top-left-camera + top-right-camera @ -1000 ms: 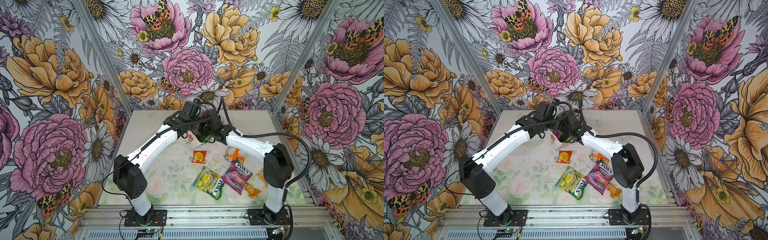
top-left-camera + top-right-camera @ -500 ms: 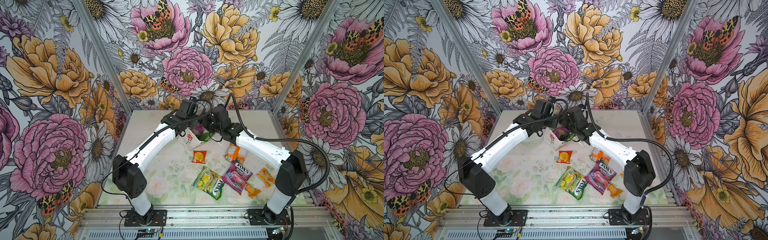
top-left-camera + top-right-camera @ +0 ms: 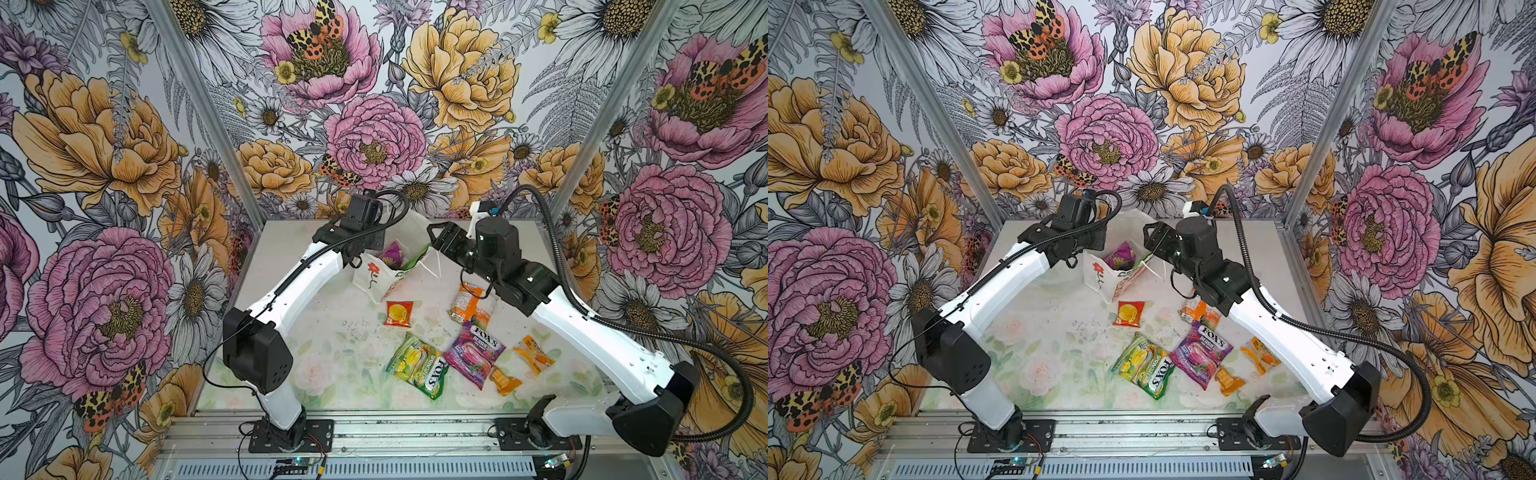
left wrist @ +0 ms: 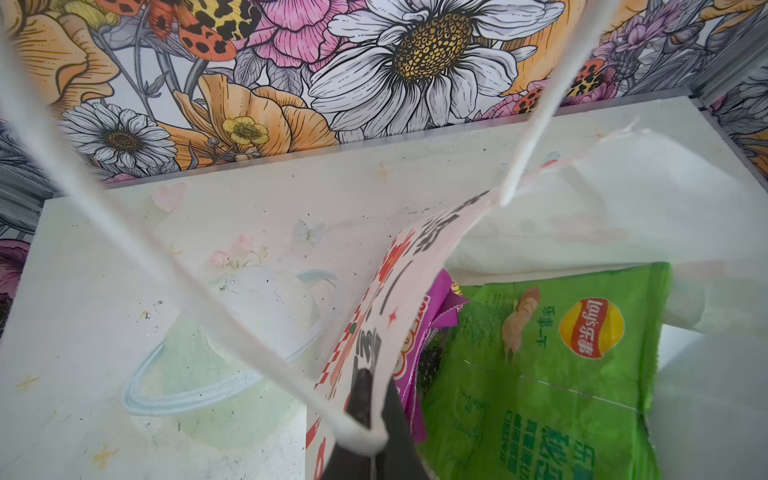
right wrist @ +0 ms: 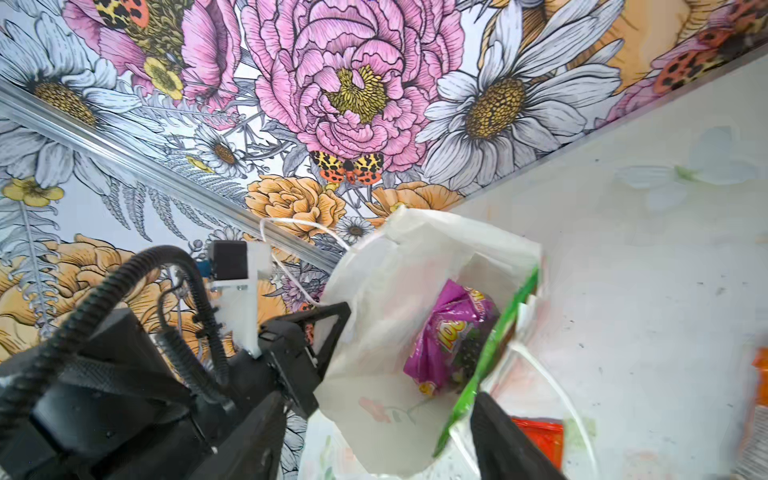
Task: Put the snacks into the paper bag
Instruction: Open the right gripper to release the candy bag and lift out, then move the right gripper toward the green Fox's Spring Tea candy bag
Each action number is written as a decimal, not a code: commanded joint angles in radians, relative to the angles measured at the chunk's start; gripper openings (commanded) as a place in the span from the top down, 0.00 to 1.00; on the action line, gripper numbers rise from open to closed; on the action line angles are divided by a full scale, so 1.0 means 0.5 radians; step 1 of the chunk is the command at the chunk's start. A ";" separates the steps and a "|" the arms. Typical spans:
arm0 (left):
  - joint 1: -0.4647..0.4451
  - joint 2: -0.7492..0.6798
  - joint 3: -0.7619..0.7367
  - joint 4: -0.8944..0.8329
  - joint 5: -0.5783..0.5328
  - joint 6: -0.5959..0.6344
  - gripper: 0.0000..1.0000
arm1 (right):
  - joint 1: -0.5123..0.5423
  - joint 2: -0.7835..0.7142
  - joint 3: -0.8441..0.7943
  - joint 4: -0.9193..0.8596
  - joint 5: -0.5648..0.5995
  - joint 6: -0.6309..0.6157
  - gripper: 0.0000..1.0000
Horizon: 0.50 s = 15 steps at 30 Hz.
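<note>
Left gripper point(image 4: 365, 434) is pinched tight on the paper bag point(image 3: 374, 276), at the rim where one white cord handle point(image 4: 249, 332) is knotted in. That single pinch looks to be what props the bag, which leans with its mouth open upward. The right gripper point(image 3: 433, 236) hangs just beside the bag's mouth with its jaws well apart, gripping nothing. The edge of the big green packet point(image 4: 540, 374) runs close along one of its fingers point(image 5: 515, 436).

Inside the bag sit that green packet and the purple grape packet point(image 5: 449, 345), and the green one pokes out over the rim. Six snacks lie on the table point(image 3: 324, 332), on the side of the bag toward the arm bases. The red sachet point(image 3: 398, 313) is nearest the bag and the orange packet point(image 3: 471, 301) is near it. The green-yellow FOX'S point(image 3: 417, 365), the purple FOX'S point(image 3: 473, 353) and two small orange wrappers point(image 3: 534, 353) point(image 3: 503, 380) lie farther off.

My worries:
- The green packet seems only half seated, so a finger brushing it on the way out could drag it back over the rim.
- The second cord handle point(image 5: 552, 386) loops close to that finger, and a hooked cord would pull the bag over.
- Part of the rim looks frayed, so a hard tug against the pinch might tear the paper.
- If the left grip lets go, the leaning bag would likely flop and spill both packets
</note>
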 commanded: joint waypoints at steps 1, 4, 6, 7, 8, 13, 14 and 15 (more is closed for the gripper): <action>0.049 -0.023 0.059 0.022 0.103 -0.092 1.00 | -0.010 -0.150 -0.102 -0.094 0.103 -0.148 0.28; 0.054 -0.022 0.080 -0.015 0.062 -0.127 1.00 | -0.010 -0.264 -0.234 -0.200 0.166 -0.153 0.28; 0.054 -0.030 0.083 -0.021 0.064 -0.158 1.00 | -0.010 -0.326 -0.334 -0.285 0.198 -0.154 0.29; 0.057 -0.032 0.078 -0.020 0.067 -0.171 1.00 | -0.010 -0.353 -0.371 -0.322 0.210 -0.150 0.29; 0.060 -0.025 0.078 -0.025 0.072 -0.186 1.00 | -0.010 -0.386 -0.417 -0.351 0.215 -0.141 0.29; 0.092 0.023 0.098 -0.078 0.063 -0.300 1.00 | -0.001 -0.500 -0.597 -0.417 0.216 -0.076 0.29; 0.097 0.023 0.092 -0.079 0.064 -0.318 1.00 | 0.002 -0.510 -0.632 -0.430 0.216 -0.065 0.29; 0.102 0.021 0.086 -0.081 0.064 -0.334 1.00 | 0.009 -0.519 -0.670 -0.432 0.217 -0.055 0.29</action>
